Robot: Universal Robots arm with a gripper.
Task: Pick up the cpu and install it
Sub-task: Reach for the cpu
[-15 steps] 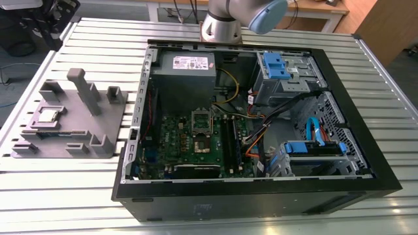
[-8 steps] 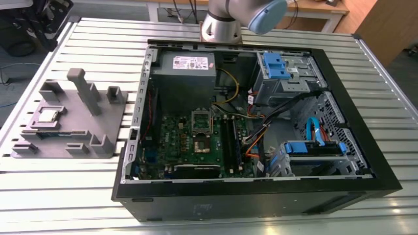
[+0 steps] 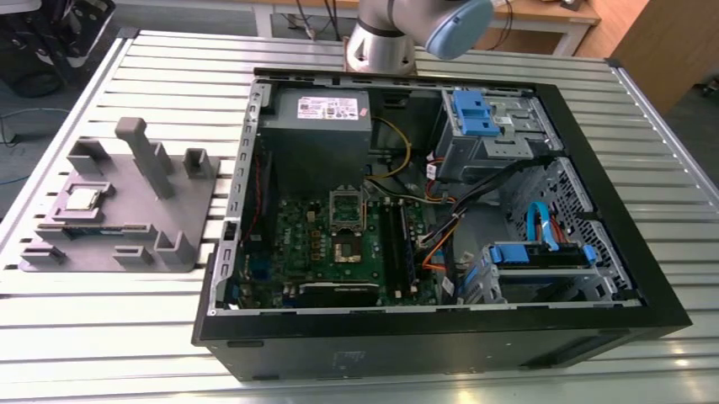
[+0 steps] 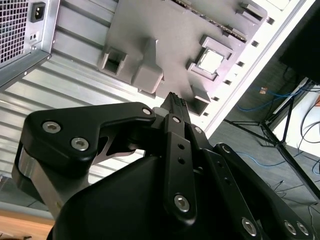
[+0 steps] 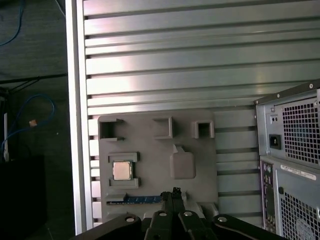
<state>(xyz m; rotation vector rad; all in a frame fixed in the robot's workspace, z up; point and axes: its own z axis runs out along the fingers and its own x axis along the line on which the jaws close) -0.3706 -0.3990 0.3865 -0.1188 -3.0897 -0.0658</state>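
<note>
The cpu (image 3: 82, 199) is a small silver square lying flat in a recess of the grey plastic tray (image 3: 191, 210), at the exterior view's left of the computer case. Both wrist views look down on the cpu (image 4: 210, 61) (image 5: 122, 170) in its tray (image 5: 195, 205). My gripper (image 4: 175, 97) (image 5: 174, 192) hangs well above the tray with its black fingers together and nothing between them. The arm's body (image 3: 382, 38) is at the far edge of the exterior view. Inside the case, the motherboard's socket (image 3: 346, 249) lies with its metal frame (image 3: 346, 207) raised.
The open computer case (image 3: 629, 278) holds a power supply (image 3: 326, 109), blue drive brackets (image 3: 472, 114) and loose cables. A memory stick (image 5: 140, 199) lies in the tray beside the cpu. The slatted metal table (image 5: 175, 60) ends at an edge near the tray, with floor cables beyond.
</note>
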